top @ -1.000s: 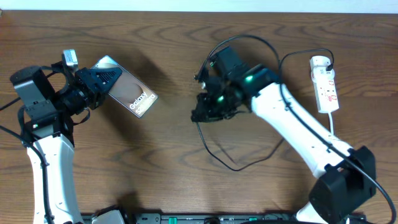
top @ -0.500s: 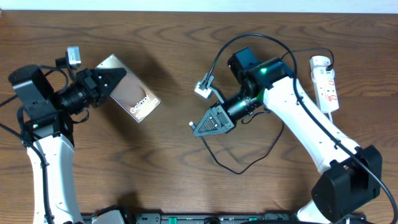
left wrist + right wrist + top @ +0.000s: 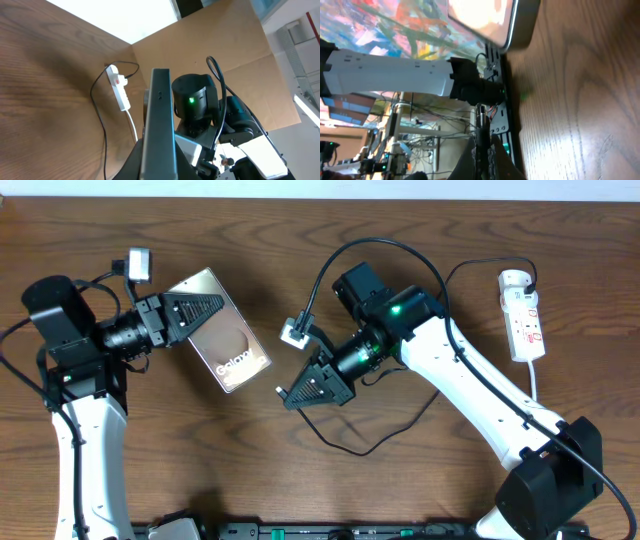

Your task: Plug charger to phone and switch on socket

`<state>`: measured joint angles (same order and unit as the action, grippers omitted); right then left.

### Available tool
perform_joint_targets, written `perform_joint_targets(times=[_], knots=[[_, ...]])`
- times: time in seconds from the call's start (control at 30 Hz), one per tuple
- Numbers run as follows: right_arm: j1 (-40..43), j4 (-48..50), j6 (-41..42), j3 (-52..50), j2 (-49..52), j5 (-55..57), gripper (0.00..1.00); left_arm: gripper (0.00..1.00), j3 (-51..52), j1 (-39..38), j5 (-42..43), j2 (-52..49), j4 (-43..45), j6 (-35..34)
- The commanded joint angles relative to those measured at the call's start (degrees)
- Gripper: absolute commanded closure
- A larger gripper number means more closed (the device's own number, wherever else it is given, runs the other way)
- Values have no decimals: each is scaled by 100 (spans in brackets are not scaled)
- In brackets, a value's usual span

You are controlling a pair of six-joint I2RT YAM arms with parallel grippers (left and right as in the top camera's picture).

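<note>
The phone (image 3: 228,345) is held in the air over the left half of the table (image 3: 150,460). Its screen side with the white "Galaxy" lettering faces up to the overhead camera, and its long axis is tilted diagonally. The left gripper (image 3: 205,310) is clamped on the phone's upper-left end, a finger pressed to each face. In the left wrist view the phone (image 3: 160,125) shows edge-on as a thin dark strip running up from between the fingers.

Just to the right of the phone's free lower end, and apart from it, the right gripper (image 3: 295,395) points toward it. Its fingers are pinched together on the charger (image 3: 372,451) close to the connector tip (image 3: 279,391), which sticks out toward the phone. In the right wrist view the thin tip (image 3: 480,120) rises from the closed fingers, and the phone's end (image 3: 487,15) fills the top of the frame beyond it. Whether the tip lines up with the port cannot be made out.

From the right gripper the black cable drops to the table and loops away from the phone under the right arm (image 3: 470,380). The socket (image 3: 522,315) lies well to the right of the phone at the far side of the table, with a black plug seated in its rounded top end. Its white cord (image 3: 533,375) trails off the opposite end. From the left wrist the socket (image 3: 119,87) appears beyond the phone's edge, with the thin black cable curling off it.
</note>
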<state>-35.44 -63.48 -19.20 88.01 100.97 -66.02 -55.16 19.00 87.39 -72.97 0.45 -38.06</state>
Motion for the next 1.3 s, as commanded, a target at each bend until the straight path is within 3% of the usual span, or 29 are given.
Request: perform_joint_targets(times=[0.0, 0.23, 1.27], knots=[[-22, 229, 411, 26, -50, -160, 99, 93, -42, -63, 269, 59, 57, 74], [-22, 656, 807, 26, -50, -162, 99, 93, -42, -142, 269, 59, 59, 74], [-140, 1008, 793, 26, -28, -645, 99, 93, -42, -142, 83, 59, 334, 74]])
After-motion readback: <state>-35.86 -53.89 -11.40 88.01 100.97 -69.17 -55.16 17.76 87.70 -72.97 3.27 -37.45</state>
